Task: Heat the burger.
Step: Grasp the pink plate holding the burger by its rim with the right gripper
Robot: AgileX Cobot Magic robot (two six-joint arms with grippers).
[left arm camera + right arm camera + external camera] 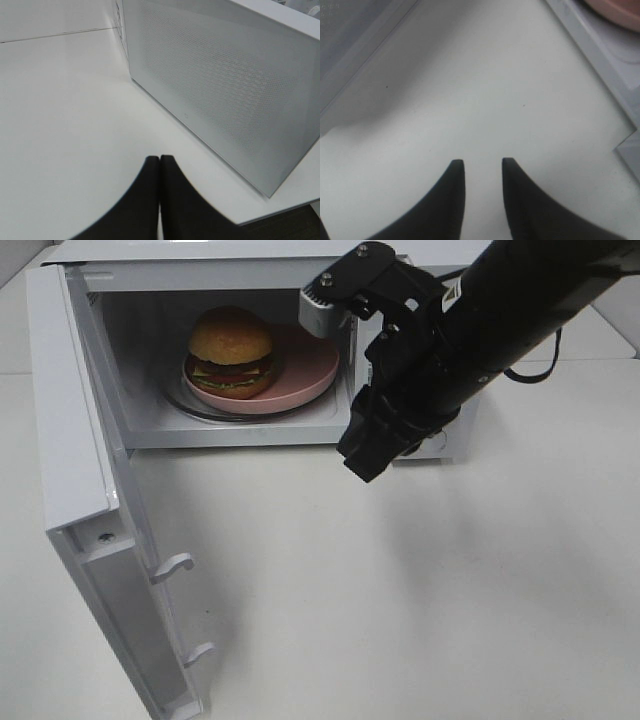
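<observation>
Burger [231, 348] on pink plate [305, 375], inside microwave [140, 360]; door [75, 440] open. Right gripper [481, 161] released, empty. Risk: arm could clip the door, shoving the microwave.

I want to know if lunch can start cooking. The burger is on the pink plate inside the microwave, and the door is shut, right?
Not quite: the door is open, swung wide, as the exterior high view shows. The rest is right: the burger sits on the pink plate inside the microwave.
</observation>
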